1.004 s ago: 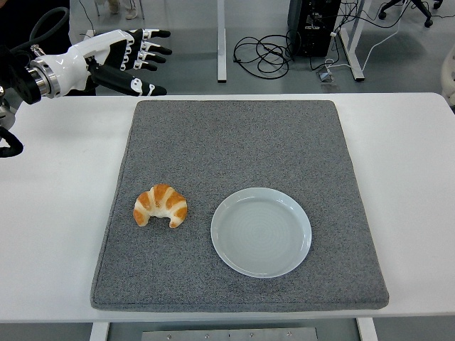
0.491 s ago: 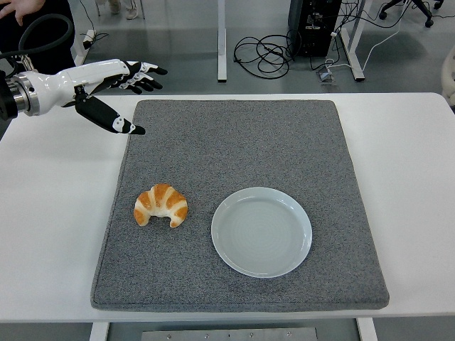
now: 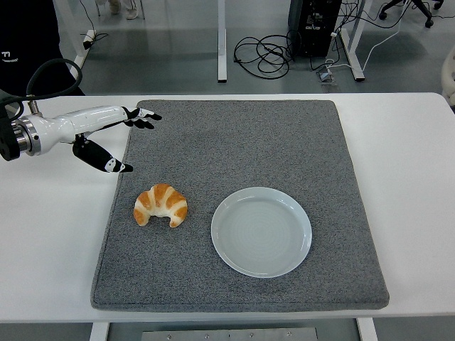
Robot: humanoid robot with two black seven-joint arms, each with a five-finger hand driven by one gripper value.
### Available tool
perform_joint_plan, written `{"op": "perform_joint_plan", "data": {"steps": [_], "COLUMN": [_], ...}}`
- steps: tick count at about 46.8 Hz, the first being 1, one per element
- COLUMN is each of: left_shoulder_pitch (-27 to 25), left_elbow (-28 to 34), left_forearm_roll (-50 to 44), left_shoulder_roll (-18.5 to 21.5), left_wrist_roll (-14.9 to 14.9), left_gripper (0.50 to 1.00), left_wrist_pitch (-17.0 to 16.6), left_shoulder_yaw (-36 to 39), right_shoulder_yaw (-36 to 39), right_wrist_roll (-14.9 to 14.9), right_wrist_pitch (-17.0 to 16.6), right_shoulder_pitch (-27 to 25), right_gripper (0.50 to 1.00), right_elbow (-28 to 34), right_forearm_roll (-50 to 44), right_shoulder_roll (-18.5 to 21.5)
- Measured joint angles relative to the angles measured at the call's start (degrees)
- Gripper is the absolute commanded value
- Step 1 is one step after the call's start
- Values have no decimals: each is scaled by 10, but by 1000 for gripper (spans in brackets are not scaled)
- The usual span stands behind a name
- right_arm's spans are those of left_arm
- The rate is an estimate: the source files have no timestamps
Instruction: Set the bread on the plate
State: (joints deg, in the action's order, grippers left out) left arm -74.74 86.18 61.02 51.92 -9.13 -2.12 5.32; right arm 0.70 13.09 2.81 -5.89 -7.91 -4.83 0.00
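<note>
**Open hand above the bread, reach not yet made**

The white table [image 3: 57, 234] carries a grey mat [image 3: 242, 142] that takes up most of it. On the mat, well to the right of the fingers and nearer the camera, lies the pale plate [image 3: 261, 231], bare. The left hand [image 3: 106, 135] comes in from the left edge, over the mat's left border. Its fingers [image 3: 144, 116] are stretched out and apart, the thumb [image 3: 106, 162] dropped away below them, and they hold nothing. The bread [image 3: 161, 205], a croissant, lies on the mat just left of the plate, apart from it, nearer the camera than the thumb tip and a little to its right; no finger touches it. The right hand is out of sight.

The step in hand looks like the approach to the grasp. To do it well, I would bring the open palm over the croissant's thick middle, not its thin horns, with thumb on one flank and fingers on the other. The crust probably crushes easily, so the close should be gentle, and the lift should clear the plate's rim before setting down.
</note>
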Motion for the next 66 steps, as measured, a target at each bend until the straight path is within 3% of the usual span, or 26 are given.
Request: {"op": "perform_joint_plan", "data": {"steps": [15,24,39,66], "left_shoulder_pitch": [54,109,138,170], "left_elbow": [19,17,-23,-69], "left_forearm_roll": [1,2,4,5], "left_shoulder_roll": [-10,-43,-93,-126], "left_wrist_roll": [-1,-5,-25,-40], "left_gripper": [860,860,860,858], "left_wrist_pitch": [-33,-62,-111,-134], "left_shoulder_yaw": [-4,-6,-5,-2], "right_shoulder_yaw": [0,0,0,0], "right_wrist_roll": [0,0,0,0], "right_wrist_pitch": [0,0,0,0], "right_shoulder_pitch": [0,0,0,0], "right_gripper": [1000,1000,1000,1000], "right_elbow": [0,0,0,0], "right_forearm_roll": [0,0,0,0], "right_shoulder_roll": [0,0,0,0]}}
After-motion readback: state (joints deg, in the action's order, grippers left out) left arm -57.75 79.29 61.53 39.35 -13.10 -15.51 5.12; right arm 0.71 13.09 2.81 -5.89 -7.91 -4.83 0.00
